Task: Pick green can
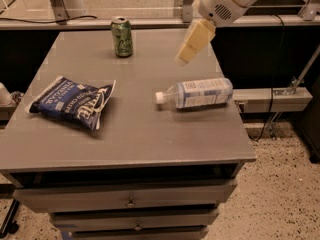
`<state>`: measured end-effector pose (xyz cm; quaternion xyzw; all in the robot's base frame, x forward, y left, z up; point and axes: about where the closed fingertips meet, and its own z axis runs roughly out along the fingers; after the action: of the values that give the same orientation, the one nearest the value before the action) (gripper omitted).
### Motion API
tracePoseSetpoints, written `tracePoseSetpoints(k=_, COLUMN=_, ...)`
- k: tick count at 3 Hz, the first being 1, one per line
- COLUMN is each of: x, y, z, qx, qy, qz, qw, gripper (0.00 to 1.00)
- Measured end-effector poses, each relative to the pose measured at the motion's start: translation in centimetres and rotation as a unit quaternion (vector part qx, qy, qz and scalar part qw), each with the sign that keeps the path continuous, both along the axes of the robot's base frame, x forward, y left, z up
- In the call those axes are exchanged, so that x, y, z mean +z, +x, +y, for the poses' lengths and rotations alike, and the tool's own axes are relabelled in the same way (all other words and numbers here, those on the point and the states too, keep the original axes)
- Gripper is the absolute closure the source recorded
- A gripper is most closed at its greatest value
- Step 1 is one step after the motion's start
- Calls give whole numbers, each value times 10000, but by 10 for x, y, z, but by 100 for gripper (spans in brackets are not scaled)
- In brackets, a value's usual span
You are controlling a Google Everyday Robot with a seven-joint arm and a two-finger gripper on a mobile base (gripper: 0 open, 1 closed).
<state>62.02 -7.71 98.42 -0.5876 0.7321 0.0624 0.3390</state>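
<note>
Camera view: green can [122, 37] upright near the back edge of the table, gripper in the air to its right

Across most of the view, a grey table [150, 134]: flat matte top, square corners, shallow drawers [130, 196] with small round knobs in the front.

At top right, a white arm [225, 1] with a smooth, rounded casing, reaching in over the table's back right part.

On the left of the top, a dark blue chip bag [75, 103]: crinkled, glossy, pillow-shaped, lying flat, pale lettering on its face.

Right of centre, a clear plastic bottle [197, 93] lying on its side, long axis roughly left to right, white cap [159, 98] toward the left, pale label around the body.

Below the arm's end, the gripper [186, 54]: pale yellow, wedge-shaped, slanting down and to the left, above the tabletop and touching nothing. Open or shut: cannot tell.

Smallest, the green can: short metal cylinder, long axis vertical, silver top rim facing up, pale markings on the green side. Left of centre near the back edge, well apart from the gripper, the bag and the bottle.
</note>
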Motion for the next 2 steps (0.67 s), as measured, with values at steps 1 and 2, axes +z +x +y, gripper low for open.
tracePoseSetpoints(k=1, x=-19, y=38, z=31, qx=-104, qy=477, qz=-50, qw=9988, gripper=0)
tracePoseSetpoints(k=2, x=-42, y=84, z=78, qx=13, qy=1143, qz=123, qw=9934, gripper=0)
